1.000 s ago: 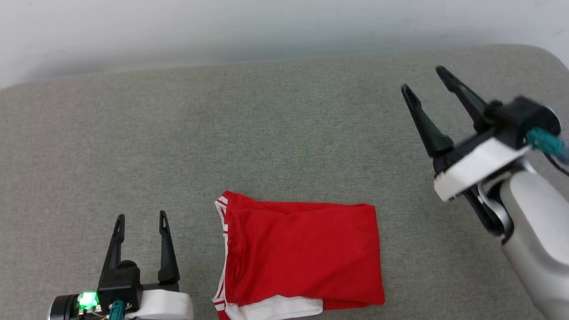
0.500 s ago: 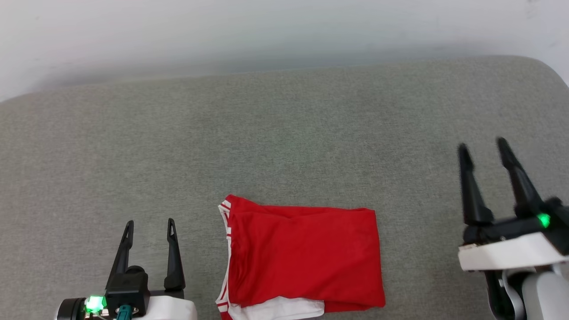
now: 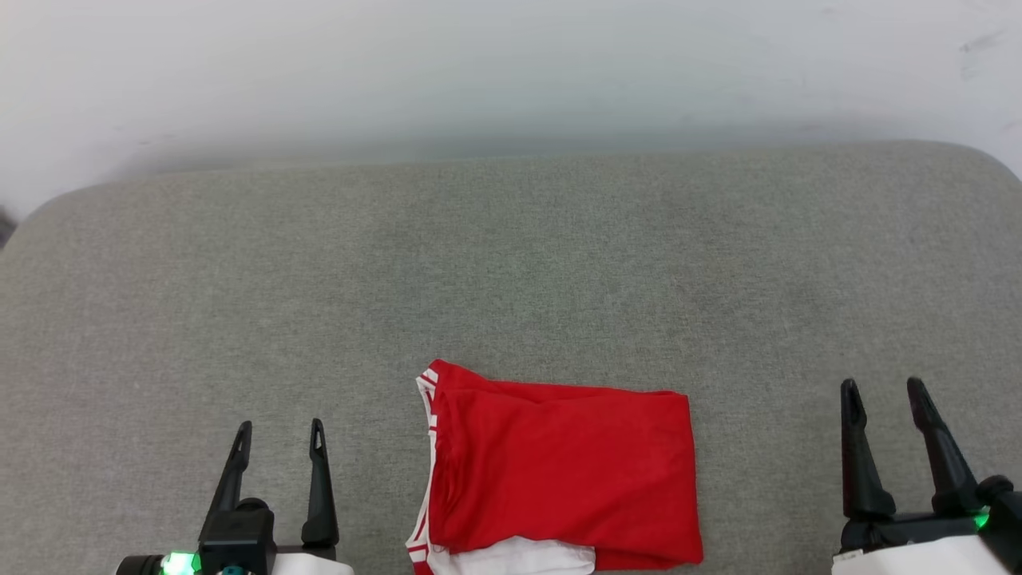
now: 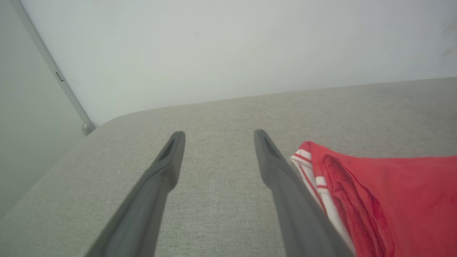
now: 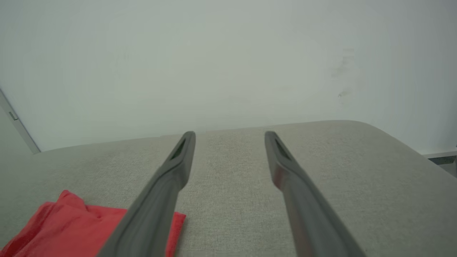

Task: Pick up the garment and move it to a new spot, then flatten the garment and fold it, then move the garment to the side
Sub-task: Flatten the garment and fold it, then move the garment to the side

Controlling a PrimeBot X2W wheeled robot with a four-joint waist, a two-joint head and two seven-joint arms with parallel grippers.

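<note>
The garment (image 3: pixel 563 479) lies folded into a red rectangle at the near middle of the grey cushion (image 3: pixel 511 279), with striped white trim on its left edge and a white sleeve peeking out at the bottom. My left gripper (image 3: pixel 279 435) stands open at the lower left, clear of the cloth. At the lower right my right gripper (image 3: pixel 885 393) is open too, apart from the garment's right edge. The left wrist view has the garment (image 4: pixel 385 200) just right of my open left gripper (image 4: pixel 218 134). In the right wrist view the garment (image 5: pixel 71 225) lies lower left of my open right gripper (image 5: pixel 230 135).
A pale wall (image 3: pixel 511 72) rises straight behind the cushion's far edge. The cushion's corners round off at the far left and far right. A door frame strip (image 4: pixel 53 71) stands left of the cushion.
My right arm has swung down from high at the right to the lower right corner, fingers upright. The head camera has shifted, so the garment and left gripper sit lower in view.
</note>
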